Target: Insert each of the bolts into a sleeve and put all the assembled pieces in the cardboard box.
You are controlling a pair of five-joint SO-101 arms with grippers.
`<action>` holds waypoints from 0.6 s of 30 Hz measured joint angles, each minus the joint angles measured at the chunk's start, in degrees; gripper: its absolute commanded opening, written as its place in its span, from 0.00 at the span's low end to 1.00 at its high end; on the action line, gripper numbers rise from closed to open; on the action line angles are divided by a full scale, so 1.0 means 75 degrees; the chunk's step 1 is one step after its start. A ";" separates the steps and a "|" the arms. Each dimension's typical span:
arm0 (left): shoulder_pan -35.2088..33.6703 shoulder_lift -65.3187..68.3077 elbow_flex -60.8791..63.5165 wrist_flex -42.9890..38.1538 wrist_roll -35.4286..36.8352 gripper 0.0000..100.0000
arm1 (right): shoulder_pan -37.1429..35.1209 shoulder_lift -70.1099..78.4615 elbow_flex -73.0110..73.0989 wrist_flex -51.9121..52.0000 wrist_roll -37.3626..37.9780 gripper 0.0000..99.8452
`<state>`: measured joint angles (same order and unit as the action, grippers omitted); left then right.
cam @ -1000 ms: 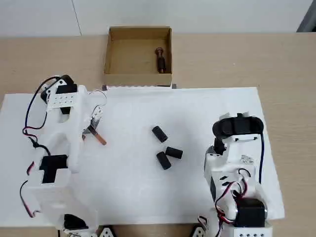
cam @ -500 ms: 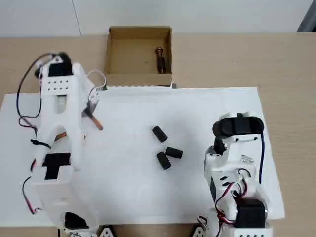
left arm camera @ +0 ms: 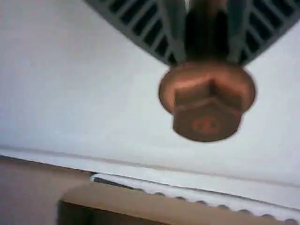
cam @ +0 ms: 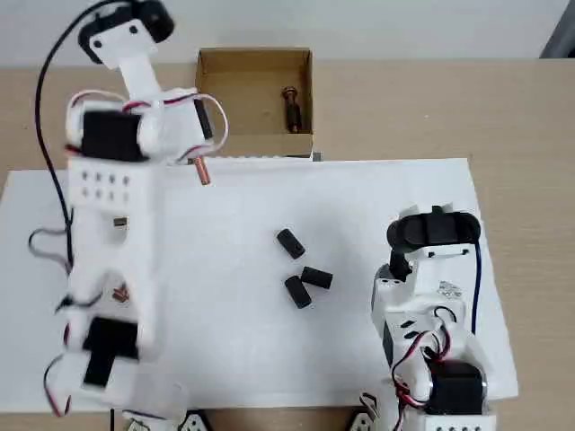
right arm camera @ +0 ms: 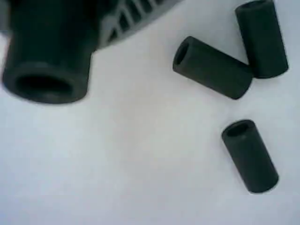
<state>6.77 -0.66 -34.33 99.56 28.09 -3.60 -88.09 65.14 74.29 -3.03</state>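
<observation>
**Left gripper**: raised over the far left corner of the white sheet, just short of the box. Its ribbed grey fingers are clamped on the shank of a bolt.

**Bolt**: copper-coloured, with a hexagonal flanged head. It is held clear of the sheet with its head toward the wrist camera.

**Right gripper**: closed on a sleeve. The right arm is folded at the near right corner of the sheet.

**Held sleeve**: a black tube whose open bore faces the wrist camera, held above the sheet and apart from the loose sleeves.

**Loose sleeves**, three black tubes lying on their sides near the middle of the sheet:
- Lone sleeve: the farthest of the three and a little apart from the others.
- Right sleeve: nearer the right arm.
- Near sleeve: just beside the right sleeve, and the two seem to touch at one end.

**Cardboard box**: open-topped, standing on the wooden worktop toward its far edge. Its near wall is against the far edge of the sheet.

**Assembled piece**: a bolt seated in a dark sleeve. It lies flat inside the box along its right wall.
</observation>
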 measured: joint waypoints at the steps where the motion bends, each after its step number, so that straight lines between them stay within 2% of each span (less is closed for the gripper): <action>1: 0.0117 -0.0281 0.0176 0.0000 -0.0094 0.00 | 0.0012 0.0000 0.0000 0.0000 0.0094 0.00; 11: 0.0844 -0.3270 0.2813 -0.0117 -0.1102 0.00 | -0.0059 -0.0023 0.0000 0.0176 0.0399 0.00; 18: 0.0856 -0.6025 0.5708 -0.1676 -0.1782 0.00 | -0.0703 -0.0023 0.0000 0.0176 0.0399 0.00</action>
<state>13.19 -45.85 8.48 86.99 14.73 -8.88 -88.26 65.14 75.60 -0.04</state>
